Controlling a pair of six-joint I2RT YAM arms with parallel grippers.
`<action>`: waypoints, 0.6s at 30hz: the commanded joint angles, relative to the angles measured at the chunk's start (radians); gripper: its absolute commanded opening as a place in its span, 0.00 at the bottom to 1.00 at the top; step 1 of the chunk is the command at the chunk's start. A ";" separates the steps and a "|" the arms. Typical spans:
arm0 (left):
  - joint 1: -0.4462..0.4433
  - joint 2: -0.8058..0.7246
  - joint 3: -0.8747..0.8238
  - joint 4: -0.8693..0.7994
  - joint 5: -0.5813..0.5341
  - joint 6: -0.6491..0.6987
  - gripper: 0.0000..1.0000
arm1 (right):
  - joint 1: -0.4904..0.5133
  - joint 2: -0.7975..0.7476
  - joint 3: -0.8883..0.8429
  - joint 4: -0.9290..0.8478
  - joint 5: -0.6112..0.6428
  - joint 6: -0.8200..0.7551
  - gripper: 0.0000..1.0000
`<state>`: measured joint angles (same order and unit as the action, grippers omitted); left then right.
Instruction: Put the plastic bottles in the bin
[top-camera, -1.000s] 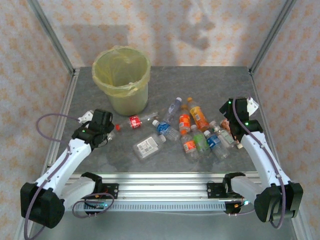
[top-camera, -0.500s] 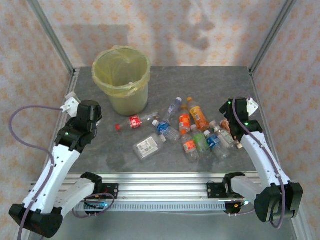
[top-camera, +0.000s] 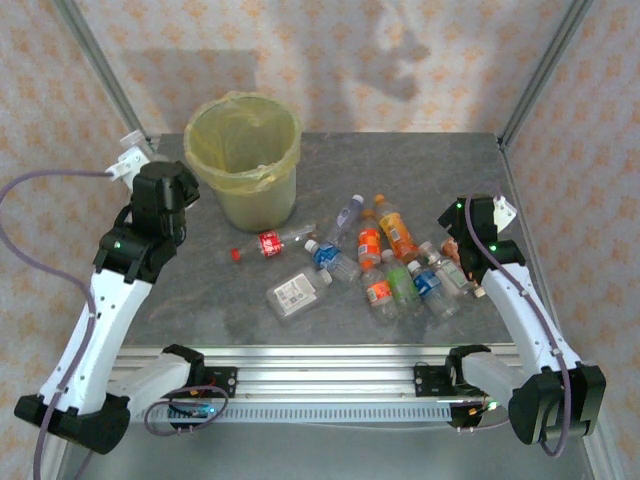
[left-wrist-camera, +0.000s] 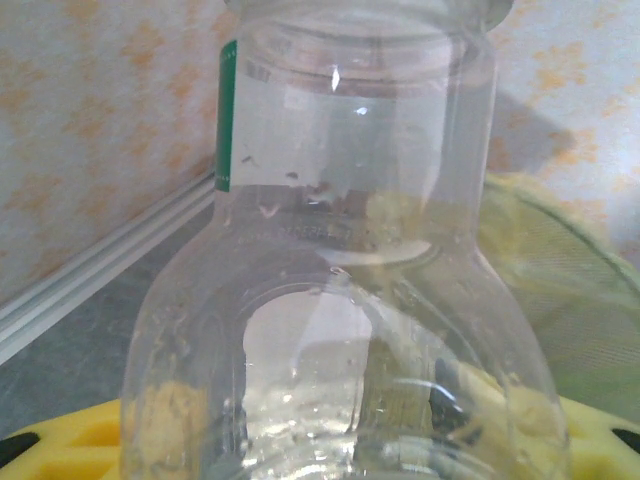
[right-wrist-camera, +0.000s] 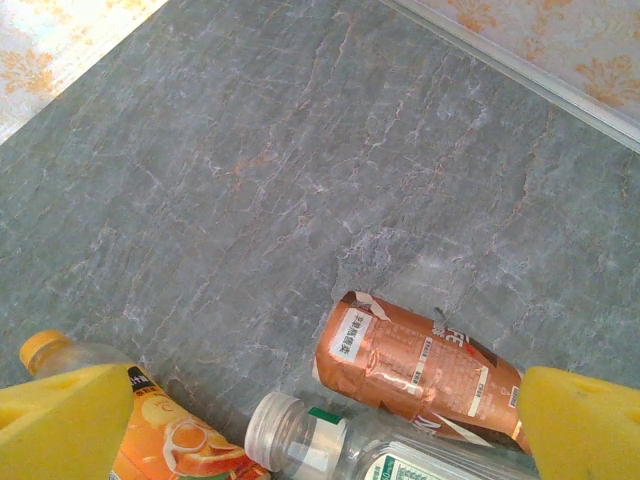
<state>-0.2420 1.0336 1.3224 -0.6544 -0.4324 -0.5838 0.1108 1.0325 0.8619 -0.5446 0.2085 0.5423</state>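
Over the table (top-camera: 400, 170), left gripper (top-camera: 166, 198) clasps bottle (left-wrist-camera: 350, 300).

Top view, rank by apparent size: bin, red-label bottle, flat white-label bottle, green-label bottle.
1. bin, by far the largest.
2. flat white-label bottle and red-label bottle: too alike to rank, since one is wider and the other longer.
3. green-label bottle, the smallest.
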 joint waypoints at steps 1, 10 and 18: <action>0.005 0.066 0.116 0.078 0.085 0.102 0.54 | 0.007 -0.014 0.015 -0.013 0.005 0.008 0.99; 0.005 0.372 0.463 0.031 0.232 0.211 0.54 | 0.007 -0.027 0.034 -0.030 0.004 0.008 0.99; 0.009 0.650 0.767 -0.129 0.327 0.290 0.54 | 0.007 -0.056 0.043 -0.054 0.002 0.002 0.99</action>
<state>-0.2417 1.6360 2.0117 -0.6868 -0.1631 -0.3546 0.1108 0.9997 0.8688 -0.5629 0.2085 0.5423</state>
